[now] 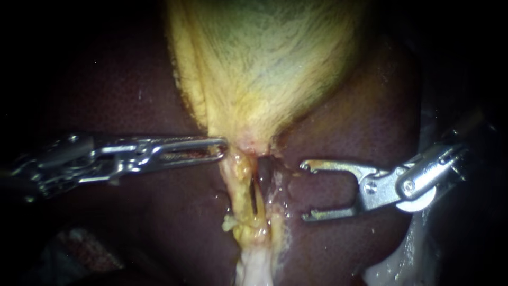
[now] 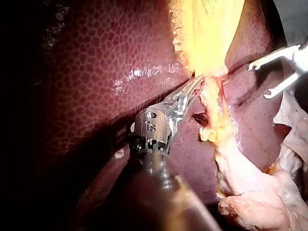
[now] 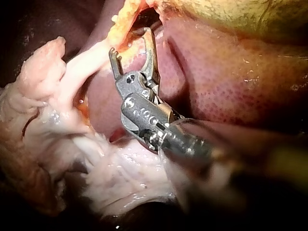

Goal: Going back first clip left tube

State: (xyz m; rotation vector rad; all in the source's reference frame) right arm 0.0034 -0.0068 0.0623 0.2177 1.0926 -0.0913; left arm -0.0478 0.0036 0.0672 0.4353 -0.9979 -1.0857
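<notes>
Dark liver (image 1: 132, 95) fills the background beneath one yellow gallbladder (image 1: 264, 63). Of two instruments, the left instrument (image 1: 225, 148) has its claw clenched, tip touching the gallbladder's neck. The right instrument (image 1: 305, 191) has its claw released, just beside the right tube (image 1: 276, 220). The left tube (image 1: 241, 185) hangs below the left claw's tip.

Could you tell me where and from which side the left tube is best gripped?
Probably mid-length on the left tube, where it runs free and upright below the gallbladder. Come from the right with the open right instrument, one jaw through the gap between the tubes.
</notes>
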